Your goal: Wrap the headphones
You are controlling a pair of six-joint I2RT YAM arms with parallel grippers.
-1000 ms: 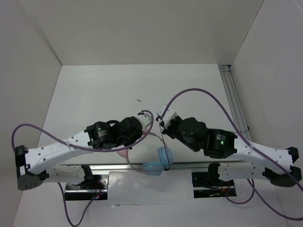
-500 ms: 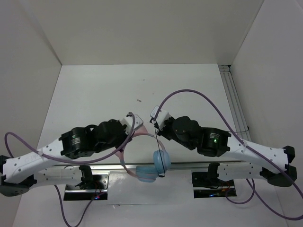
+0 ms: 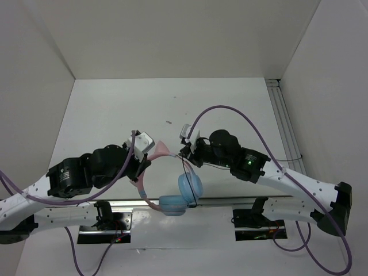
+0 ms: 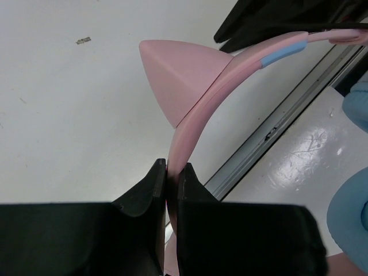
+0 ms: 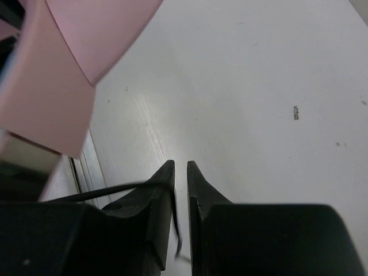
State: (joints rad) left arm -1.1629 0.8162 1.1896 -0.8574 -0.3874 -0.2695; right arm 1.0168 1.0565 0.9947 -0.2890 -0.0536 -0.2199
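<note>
The headphones hang in the air between my arms. Their pink headband (image 3: 162,151) with a cat ear (image 4: 184,75) runs down to two light blue ear cups (image 3: 190,185). My left gripper (image 3: 145,163) is shut on the headband just below the cat ear, which shows in the left wrist view (image 4: 172,171). My right gripper (image 3: 185,151) sits just right of the cat ear, slightly open around the thin black cable (image 5: 98,192), which crosses its left finger and drops between the fingertips (image 5: 180,170). The cable (image 3: 187,168) hangs down past the ear cups. The headband (image 5: 52,86) fills the right wrist view's upper left.
An aluminium rail (image 3: 241,200) runs along the table's near edge under the ear cups. Thick purple robot cables (image 3: 241,112) loop above the right arm and beside the left arm. White walls enclose the table (image 3: 144,103) on three sides. A small dark speck (image 3: 169,122) lies on it.
Both grippers have moved left, carrying the headphones along. The cat ear now points up, and the ear cups hang further left.
</note>
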